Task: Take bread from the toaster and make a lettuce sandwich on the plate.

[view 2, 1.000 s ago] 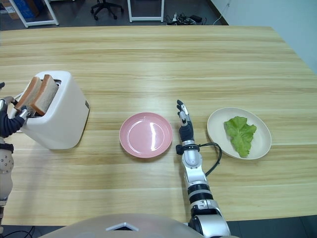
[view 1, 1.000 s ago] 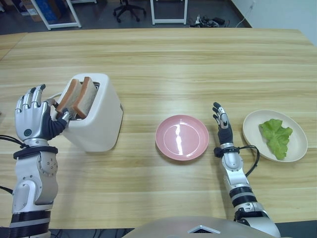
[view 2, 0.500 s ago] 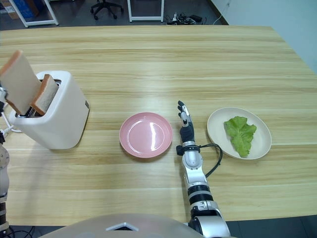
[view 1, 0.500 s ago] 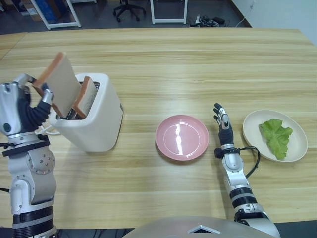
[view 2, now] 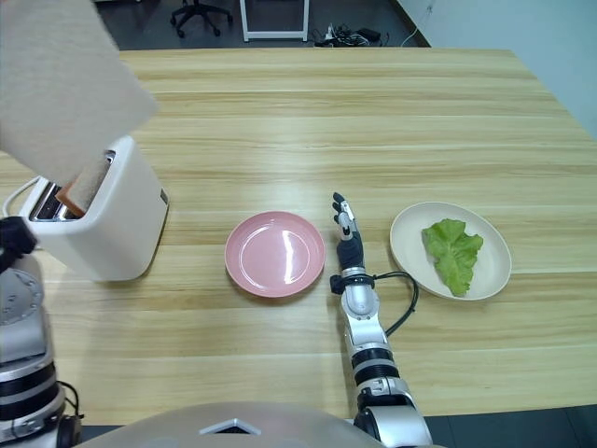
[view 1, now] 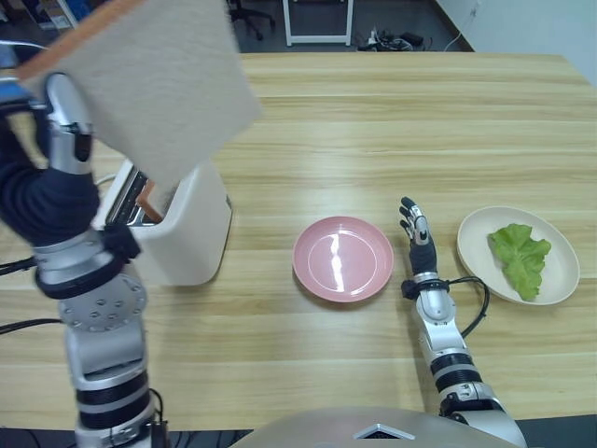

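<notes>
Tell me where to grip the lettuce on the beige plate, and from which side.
Pinch the lettuce at its ruffled edge nearest the right hand, coming from above and from the pink plate's side. The leaf lies flat in the beige plate, so probably only that raised, crinkled edge gives a hold; the plate's rim would block a level approach.

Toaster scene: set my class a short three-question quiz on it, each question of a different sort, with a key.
1. True or false: the pink plate already holds bread.
2. The lettuce lies on: A the cream plate; B the pink plate; C the bare table.
3. Which hand grips the raised bread slice above the toaster?
Key: 1 false, it is bare. 2 A. 3 the left hand; the right hand lies open between the plates.
</notes>
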Robot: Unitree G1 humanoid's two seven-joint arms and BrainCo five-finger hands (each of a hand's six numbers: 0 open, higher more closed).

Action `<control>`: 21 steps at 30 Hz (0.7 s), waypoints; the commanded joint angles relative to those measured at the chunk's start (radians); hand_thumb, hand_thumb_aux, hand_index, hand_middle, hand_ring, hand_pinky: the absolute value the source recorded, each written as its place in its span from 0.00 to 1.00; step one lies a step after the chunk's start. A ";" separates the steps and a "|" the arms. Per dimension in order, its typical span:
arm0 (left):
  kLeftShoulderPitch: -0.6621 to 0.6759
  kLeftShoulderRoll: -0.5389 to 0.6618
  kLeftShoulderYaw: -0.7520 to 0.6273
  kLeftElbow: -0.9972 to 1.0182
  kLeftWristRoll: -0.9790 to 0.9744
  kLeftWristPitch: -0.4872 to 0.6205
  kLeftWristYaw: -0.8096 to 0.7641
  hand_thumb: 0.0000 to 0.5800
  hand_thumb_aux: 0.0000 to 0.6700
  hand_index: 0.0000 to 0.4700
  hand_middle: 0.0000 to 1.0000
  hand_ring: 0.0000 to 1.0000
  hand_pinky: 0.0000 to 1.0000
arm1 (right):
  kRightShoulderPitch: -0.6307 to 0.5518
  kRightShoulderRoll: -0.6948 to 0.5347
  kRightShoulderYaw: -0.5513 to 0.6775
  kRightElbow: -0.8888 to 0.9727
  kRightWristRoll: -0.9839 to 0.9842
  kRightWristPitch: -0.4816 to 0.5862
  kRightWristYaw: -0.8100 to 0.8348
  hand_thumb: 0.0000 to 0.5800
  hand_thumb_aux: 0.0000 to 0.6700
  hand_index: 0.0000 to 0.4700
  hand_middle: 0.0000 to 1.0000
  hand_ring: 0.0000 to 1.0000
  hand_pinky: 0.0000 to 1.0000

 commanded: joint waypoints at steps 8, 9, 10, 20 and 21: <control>-0.077 -0.124 -0.358 0.607 -0.120 0.008 -0.452 1.00 1.00 1.00 1.00 1.00 1.00 | -0.022 -0.043 -0.065 -0.021 0.032 0.016 -0.013 0.00 0.00 0.00 0.00 0.00 0.00; -0.095 -0.137 -0.363 0.670 -0.116 -0.004 -0.466 1.00 1.00 1.00 1.00 1.00 1.00 | -0.022 -0.048 -0.073 -0.024 0.035 0.017 -0.014 0.00 0.00 0.00 0.00 0.00 0.00; -0.120 -0.152 -0.365 0.742 -0.106 -0.020 -0.471 1.00 1.00 1.00 1.00 1.00 1.00 | -0.020 -0.053 -0.079 -0.027 0.038 0.018 -0.013 0.00 0.00 0.00 0.00 0.00 0.00; -0.226 -0.232 -0.391 1.140 -0.012 -0.159 -0.482 1.00 1.00 1.00 1.00 1.00 1.00 | 0.002 -0.049 -0.083 -0.041 0.032 0.025 -0.014 0.00 0.00 0.00 0.00 0.00 0.00; -0.224 -0.234 -0.396 1.154 0.003 -0.166 -0.481 1.00 1.00 1.00 1.00 1.00 1.00 | 0.004 -0.049 -0.083 -0.043 0.032 0.026 -0.015 0.00 0.00 0.00 0.00 0.00 0.00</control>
